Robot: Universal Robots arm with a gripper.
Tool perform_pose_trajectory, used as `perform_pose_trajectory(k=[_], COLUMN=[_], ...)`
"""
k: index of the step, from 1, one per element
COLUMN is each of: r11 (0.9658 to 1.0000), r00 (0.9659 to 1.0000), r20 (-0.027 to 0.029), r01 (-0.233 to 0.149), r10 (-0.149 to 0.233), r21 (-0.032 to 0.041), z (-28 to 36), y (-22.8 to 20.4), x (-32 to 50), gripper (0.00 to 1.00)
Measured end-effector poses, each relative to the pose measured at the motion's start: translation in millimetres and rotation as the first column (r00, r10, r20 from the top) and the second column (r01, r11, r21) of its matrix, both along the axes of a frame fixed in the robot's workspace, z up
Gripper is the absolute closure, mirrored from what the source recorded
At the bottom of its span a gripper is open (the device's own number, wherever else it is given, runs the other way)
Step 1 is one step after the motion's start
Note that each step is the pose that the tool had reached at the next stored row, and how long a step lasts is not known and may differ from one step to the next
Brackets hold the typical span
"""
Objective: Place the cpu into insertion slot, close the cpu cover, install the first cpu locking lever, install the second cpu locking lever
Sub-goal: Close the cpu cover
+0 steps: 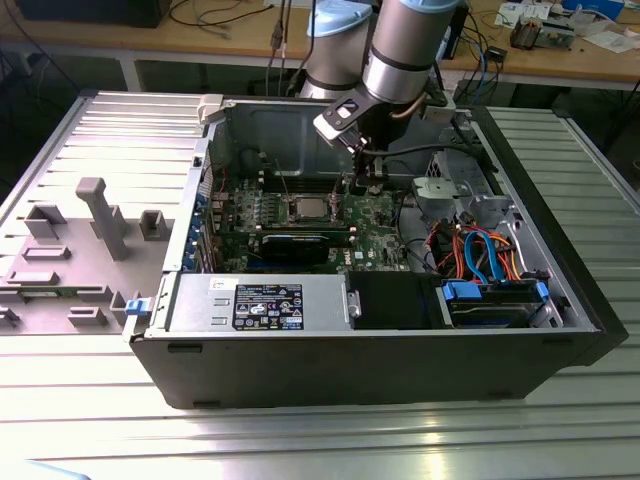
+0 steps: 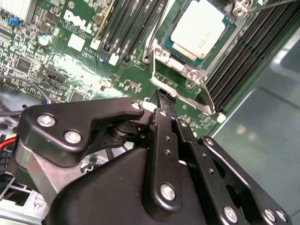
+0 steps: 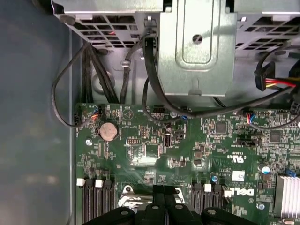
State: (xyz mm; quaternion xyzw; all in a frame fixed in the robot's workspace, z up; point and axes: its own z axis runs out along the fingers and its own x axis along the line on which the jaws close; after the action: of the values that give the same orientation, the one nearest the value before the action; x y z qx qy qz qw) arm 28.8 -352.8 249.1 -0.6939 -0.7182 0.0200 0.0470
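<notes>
The cpu sat flat in the insertion slot, its pale metal top lying bare beside the open cpu cover. The cover appeared to stand hinged up rather than lie down over the chip. A thin metal rod crossed the far corner of the socket; it looked like one of the locking levers, and whether it was hooked was unclear. By this reckoning the chip was placed and the cover still open, and the work stood at closing it. The gripper hovered just beside the socket's near edge. Its black fingers were drawn together with no gap visible between them, and they held nothing. A later lever move would call for a narrow, closed tip to bear on the slim rod and carry it sideways under its catch without scraping the green motherboard or the long memory slots flanking the socket. In the exterior view, the arm reached down into the open computer case.
</notes>
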Motion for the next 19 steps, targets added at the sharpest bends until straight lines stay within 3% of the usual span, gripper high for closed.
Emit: perform_pose_trajectory(k=[16,19], r11=[1.0,1.0], r00=[1.0,1.0], r20=[0.0021,0.0021], r01=[0.0,0.0], r10=[0.0,0.0], r21=[0.0,0.0001], z=[0.0,0.0], y=[-1.4,-1.4], x=[-30.2,-30.4], gripper=[0.89,0.89])
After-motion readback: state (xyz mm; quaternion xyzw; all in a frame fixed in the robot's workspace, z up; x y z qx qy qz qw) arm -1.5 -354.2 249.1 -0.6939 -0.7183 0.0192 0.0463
